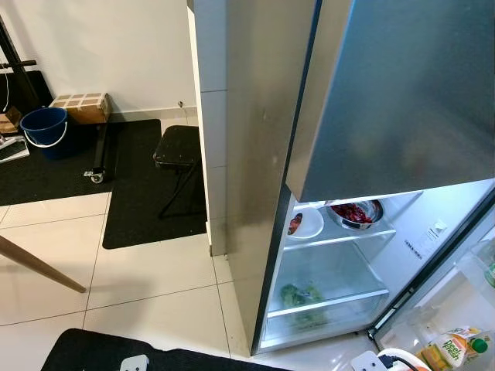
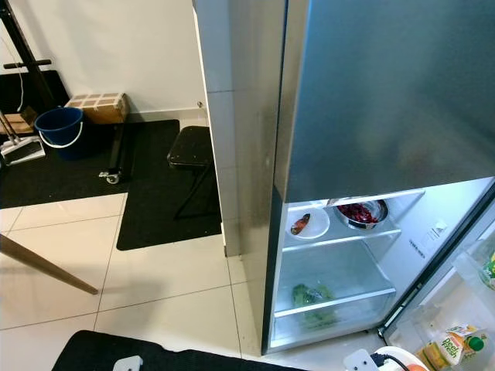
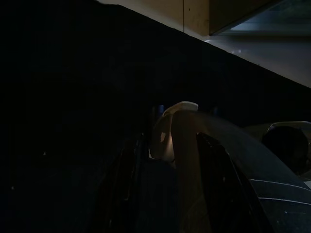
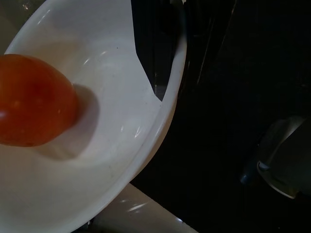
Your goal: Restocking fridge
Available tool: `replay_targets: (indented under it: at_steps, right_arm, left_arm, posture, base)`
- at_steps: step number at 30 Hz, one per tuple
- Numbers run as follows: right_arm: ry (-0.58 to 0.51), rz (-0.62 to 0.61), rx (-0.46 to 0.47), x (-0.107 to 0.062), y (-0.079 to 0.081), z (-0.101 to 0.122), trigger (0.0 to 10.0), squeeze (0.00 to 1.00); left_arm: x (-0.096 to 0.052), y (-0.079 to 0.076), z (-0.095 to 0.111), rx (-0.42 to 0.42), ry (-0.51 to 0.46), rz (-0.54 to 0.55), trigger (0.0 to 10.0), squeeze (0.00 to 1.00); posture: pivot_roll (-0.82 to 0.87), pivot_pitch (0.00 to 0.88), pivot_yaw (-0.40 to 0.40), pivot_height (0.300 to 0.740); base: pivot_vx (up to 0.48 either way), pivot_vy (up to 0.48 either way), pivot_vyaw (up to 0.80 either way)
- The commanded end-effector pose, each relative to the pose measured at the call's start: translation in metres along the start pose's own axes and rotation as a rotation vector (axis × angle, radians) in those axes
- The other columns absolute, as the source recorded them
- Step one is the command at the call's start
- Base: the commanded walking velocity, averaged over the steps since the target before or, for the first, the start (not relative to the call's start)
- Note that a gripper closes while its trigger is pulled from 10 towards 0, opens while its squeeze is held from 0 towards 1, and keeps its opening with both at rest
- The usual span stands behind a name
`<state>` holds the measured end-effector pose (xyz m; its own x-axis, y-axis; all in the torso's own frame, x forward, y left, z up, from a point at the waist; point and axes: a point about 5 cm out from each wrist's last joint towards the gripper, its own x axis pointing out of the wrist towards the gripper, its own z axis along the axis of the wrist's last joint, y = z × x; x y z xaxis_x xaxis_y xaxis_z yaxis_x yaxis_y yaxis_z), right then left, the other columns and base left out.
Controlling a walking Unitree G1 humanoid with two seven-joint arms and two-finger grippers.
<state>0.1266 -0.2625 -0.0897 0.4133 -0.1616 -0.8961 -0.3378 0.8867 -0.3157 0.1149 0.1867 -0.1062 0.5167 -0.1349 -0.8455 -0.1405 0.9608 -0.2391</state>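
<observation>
The steel fridge (image 1: 255, 154) stands ahead with its lower door swung open to the right. On its upper glass shelf sit a white plate (image 1: 305, 224) with a bit of food and a steel bowl (image 1: 356, 212) of red pieces. Leafy greens (image 1: 302, 295) lie in the bottom drawer. A juice carton (image 1: 452, 348) stands in the door shelf (image 1: 472, 270). My right gripper (image 4: 163, 82) is shut on the rim of a white bowl (image 4: 97, 160) holding a red tomato (image 4: 34, 99); the bowl's rim (image 1: 396, 355) shows low before the fridge. My left arm hangs idle in the dark.
A black folding stool (image 1: 178, 147) stands on a black mat (image 1: 139, 193) left of the fridge. Farther left are a blue bucket (image 1: 44, 127) and a cardboard box (image 1: 81, 107) by the wall. A wooden leg (image 1: 39, 267) slants over the tiled floor.
</observation>
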Motion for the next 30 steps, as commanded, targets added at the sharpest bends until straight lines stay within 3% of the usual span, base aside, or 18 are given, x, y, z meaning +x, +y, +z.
replay_targets:
  at_steps: [1, 11, 30]
  right_arm:
    - [-0.002, -0.009, -0.007, -0.0001, -0.0014, 0.0, 10.0, 0.0]
    - [0.01, -0.008, 0.0, -0.001, 0.0034, -0.0067, 10.0, 0.0]
    - [0.012, -0.009, 0.01, -0.0012, 0.005, -0.0081, 10.0, 0.0]
  left_arm:
    - [-0.0012, 0.0029, -0.0024, 0.005, 0.015, 0.007, 10.0, 0.0]
    - [-0.0038, 0.0125, 0.0018, 0.011, 0.005, 0.021, 10.0, 0.0]
    - [-0.0014, 0.0065, 0.0035, 0.009, 0.002, 0.004, 10.0, 0.0]
  posture:
    - [-0.05, 0.0, -0.003, 0.74]
    - [-0.04, 0.0, 0.019, 0.74]
    - [-0.04, 0.0, 0.019, 0.74]
  base:
    - [0.0, 0.0, 0.0]
    - [0.0, 0.0, 0.0]
    - [0.0, 0.0, 0.0]
